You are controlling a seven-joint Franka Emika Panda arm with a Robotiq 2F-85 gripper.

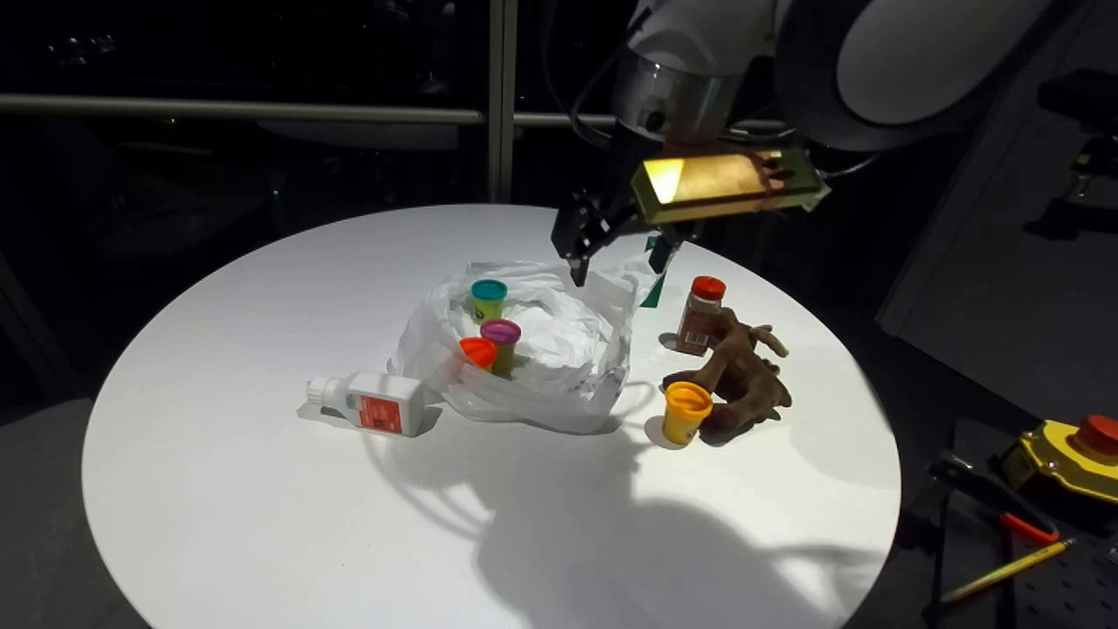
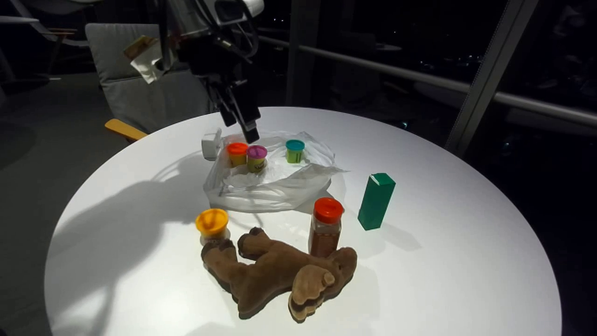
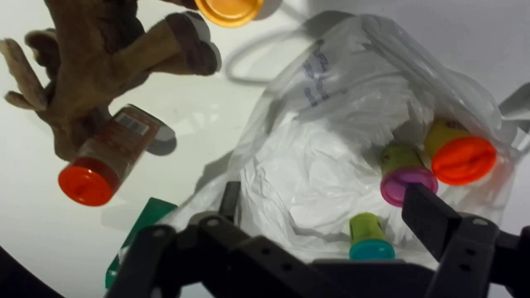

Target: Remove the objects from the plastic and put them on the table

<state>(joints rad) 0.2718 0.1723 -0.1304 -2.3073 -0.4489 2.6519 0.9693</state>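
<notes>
The whitish plastic (image 1: 576, 397) lies spread on the round white table (image 1: 262, 515). Inside its folds stand a purple-lidded cup (image 3: 399, 188), an orange-lidded cup (image 3: 463, 160) beside it, and a green cup with a teal lid (image 3: 371, 248) apart from them. Outside the plastic, on the table, are a yellow cup (image 2: 212, 223), a brown plush animal (image 2: 275, 273) lying on its side, and an upright red-capped bottle (image 2: 325, 233). My gripper (image 3: 325, 192) hangs above the plastic, jaws wide apart and nothing held. In the wrist view one fingertip overlaps the purple lid.
An upright green box (image 2: 376, 201) stands near the red-capped bottle. A white bottle (image 1: 376, 404) with a red label lies against the plastic's outer side. Beyond the table are a grey chair (image 2: 154, 88) and a yellow box with a red button (image 1: 1070, 459).
</notes>
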